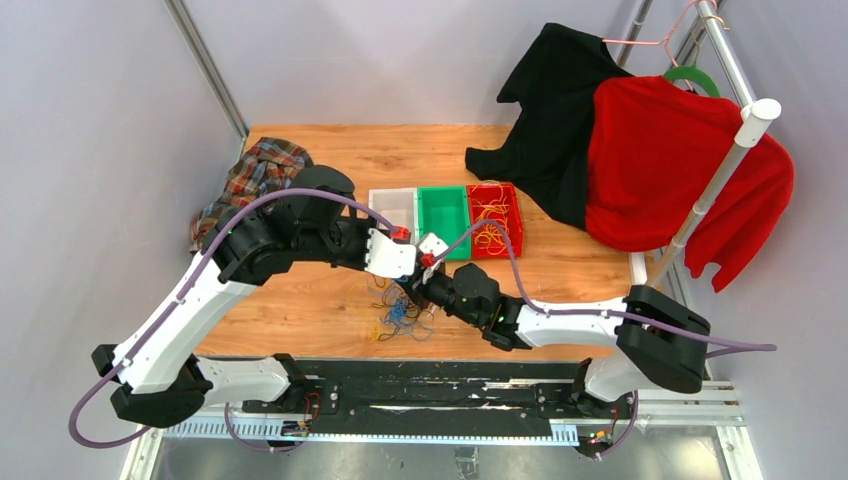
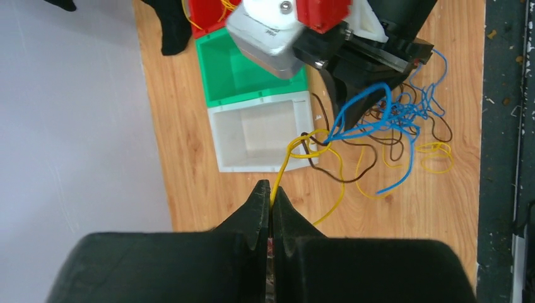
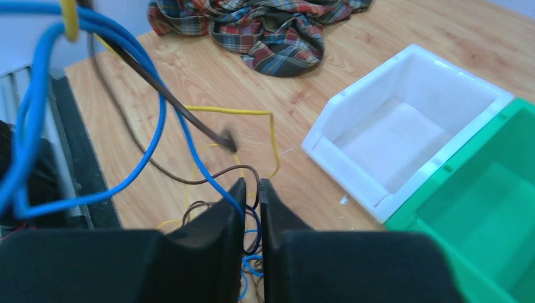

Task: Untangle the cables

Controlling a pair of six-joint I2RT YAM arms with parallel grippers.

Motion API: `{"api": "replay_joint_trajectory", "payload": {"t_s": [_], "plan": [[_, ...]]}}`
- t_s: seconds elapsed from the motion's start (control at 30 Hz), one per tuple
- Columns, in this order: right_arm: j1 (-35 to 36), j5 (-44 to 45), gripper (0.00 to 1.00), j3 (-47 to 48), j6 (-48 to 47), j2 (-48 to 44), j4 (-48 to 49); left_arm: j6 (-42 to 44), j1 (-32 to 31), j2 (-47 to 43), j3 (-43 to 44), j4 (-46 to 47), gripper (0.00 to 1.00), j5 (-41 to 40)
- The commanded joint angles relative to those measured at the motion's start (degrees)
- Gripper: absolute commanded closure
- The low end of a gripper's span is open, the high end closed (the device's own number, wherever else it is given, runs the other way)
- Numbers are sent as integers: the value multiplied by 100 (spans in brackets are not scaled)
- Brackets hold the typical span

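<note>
The cables [image 1: 400, 315] are a loose tangle of blue, brown and yellow wire on the wooden table, between the two arms. My left gripper [image 2: 272, 189] is shut on a yellow cable [image 2: 287, 161], which rises from its tips toward the blue knot [image 2: 391, 117]. My right gripper [image 3: 252, 186] hangs low over the tangle. Its jaws stand a narrow gap apart, and a blue cable [image 3: 158, 120] and a brown cable [image 3: 189, 120] run down between them. In the top view the left gripper [image 1: 392, 280] and right gripper [image 1: 418, 292] are almost touching.
A white bin [image 1: 392, 195], a green bin [image 1: 443, 190] and a red bin [image 1: 495, 188] holding yellow wires stand in a row behind the grippers. A plaid cloth [image 1: 255, 175] lies at the back left. Black and red garments [image 1: 660, 160] hang on a rack at the right.
</note>
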Motion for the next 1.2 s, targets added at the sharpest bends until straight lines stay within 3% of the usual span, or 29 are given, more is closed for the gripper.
{"api": "replay_joint_trajectory", "payload": {"t_s": [0.0,0.23,0.5,0.7,0.8,1.03,1.17], "plan": [[27,406,99,-153,174,15,296,83,-46,11,414,61,99,-72],[10,1882,99,-1691,715,-784,-16,696,-46,89,1000,59,100,-711],[14,3527,99,-2349,2124,-2589,-3178,1723,-46,100,1196,564,99,-1688],[11,3874,99,-2548,2247,-3748,-4086,2075,-46,418,1737,1487,99,-1875],[18,3886,99,-2505,2186,-4149,-4357,2188,-46,692,2098,2664,99,-1989],[15,3665,99,-2554,1931,-4517,-4280,1957,-144,1785,3690,3950,100,-1223],[18,3537,99,-2572,1924,-4601,-4328,2096,-317,2136,3868,4985,99,-895]]}}
